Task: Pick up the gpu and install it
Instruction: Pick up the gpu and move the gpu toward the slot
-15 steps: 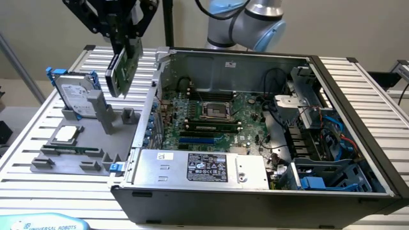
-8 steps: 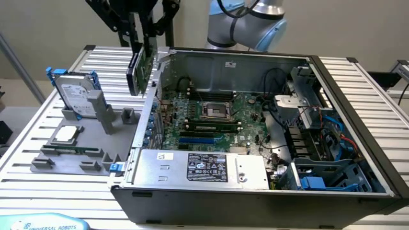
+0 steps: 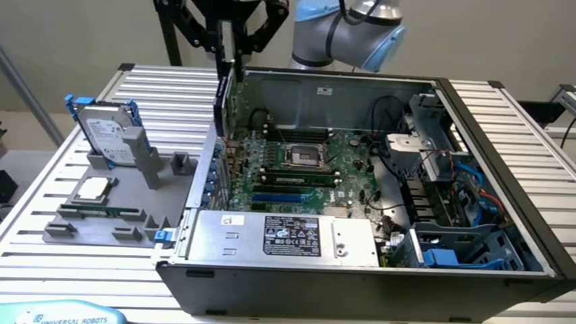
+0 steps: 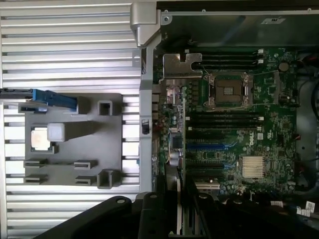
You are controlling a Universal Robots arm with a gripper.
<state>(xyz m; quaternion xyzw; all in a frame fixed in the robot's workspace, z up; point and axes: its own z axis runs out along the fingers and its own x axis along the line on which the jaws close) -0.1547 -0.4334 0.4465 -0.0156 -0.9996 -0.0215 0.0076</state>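
Robotics laboratory bench: a slatted aluminium table (image 3: 504, 135) is carrying an open desktop computer case (image 3: 360, 283), whose motherboard (image 4: 239, 129) is lying exposed below the gripper (image 3: 232, 50) of a blue-jointed industrial arm (image 3: 351, 27). To one side of the gripper, outside the case, a grey moulded fixture (image 3: 99, 233) is presenting a hard drive (image 3: 106, 138) and a processor chip (image 3: 94, 191) in fitted holders, and a plain wall (image 3: 504, 40) is standing behind the arm.

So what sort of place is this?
Probably a robotics lab bench for computer assembly: a robot arm holds a gpu over an open PC case on a slatted metal table, beside a grey fixture with a hard drive.
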